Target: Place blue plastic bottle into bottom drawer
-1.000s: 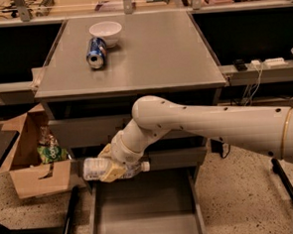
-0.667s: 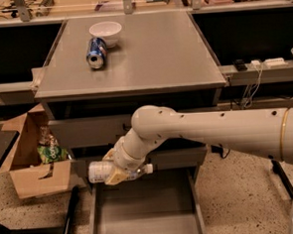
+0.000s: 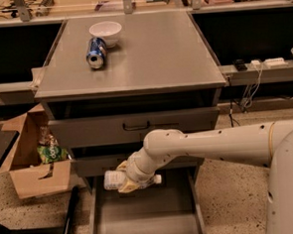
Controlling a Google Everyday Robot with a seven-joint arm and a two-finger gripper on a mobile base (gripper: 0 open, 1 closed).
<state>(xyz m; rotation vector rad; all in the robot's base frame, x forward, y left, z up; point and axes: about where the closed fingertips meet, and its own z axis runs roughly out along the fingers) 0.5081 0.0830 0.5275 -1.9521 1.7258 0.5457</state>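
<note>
Hand clamped shut around the blue plastic bottle, carried on its side with the white cap pointing toward the right wall of the bottom drawer. Hanging over the back part of that drawer, above its bare grey floor and, by the look of it, not yet resting there. Drawer pulled out, wide and shallow, with low side walls.

Best done from here: lower straight down, keeping the bottle level and parallel to the drawer's back edge, until touching the tray floor; only then spread the fingers. Worth watching the base end, close to the drawer's left wall; perhaps nudge a little toward the drawer's middle first. Likely to roll once freed, being round and light, so release low and gently. Afterwards lift clear toward the drawer's open front, minding the cabinet front just above the drawer's back edge.

Well above the drawer, 1 flat grey counter carrying a blue soda can on its side right beside a white bowl. Left of the drawer, an open cardboard box holding a green packet. Around the drawer, speckled terrazzo floor; up to its right, cables trailing down from a dark shelf.
</note>
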